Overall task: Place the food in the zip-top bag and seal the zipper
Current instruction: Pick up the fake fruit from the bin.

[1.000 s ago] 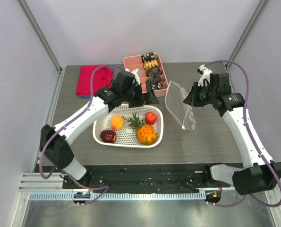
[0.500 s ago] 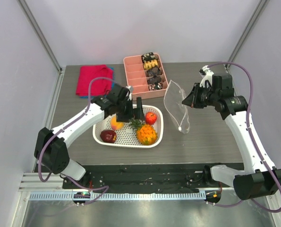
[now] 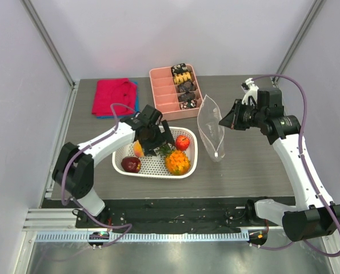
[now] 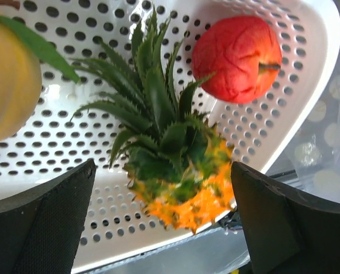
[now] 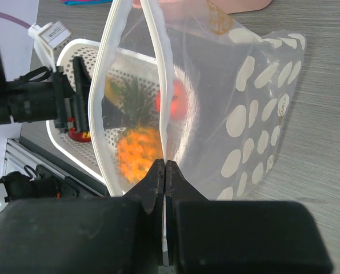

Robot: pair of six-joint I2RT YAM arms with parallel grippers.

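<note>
Grey table (image 3: pixel 255 165): bare stretches on the right and near sides; a red cloth (image 3: pixel 112 97) lies at the far left and a pink compartment tray (image 3: pixel 167 100) of rolled cloth items at the far middle.
Clear soft plastic zip-top bag with white dots (image 3: pixel 211 128): held upright to the right of the basket, just beside its right rim, mouth uppermost, empty.
White perforated plastic basket (image 3: pixel 119 155): mid-table, holding all four fruits.
Left gripper (image 3: pixel 161 142): jaws spread wide, low over the basket, straddling the pineapple's leaves; holding nothing.
Right gripper (image 5: pixel 166 171): closed tight, pinching the bag midway along the right side of its mouth.
Pale zipper strip (image 5: pixel 161 85): unsealed, its two sides bowed apart.
Orange-yellow pineapple with green leaves (image 4: pixel 187 182): at the basket's near right.
Orange peach (image 4: pixel 10 91): left of the leaves, partly under the left gripper.
Dark red apple (image 3: pixel 131 164): near left corner.
Small bright red apple (image 4: pixel 238 57): far right corner, beside the bag.
</note>
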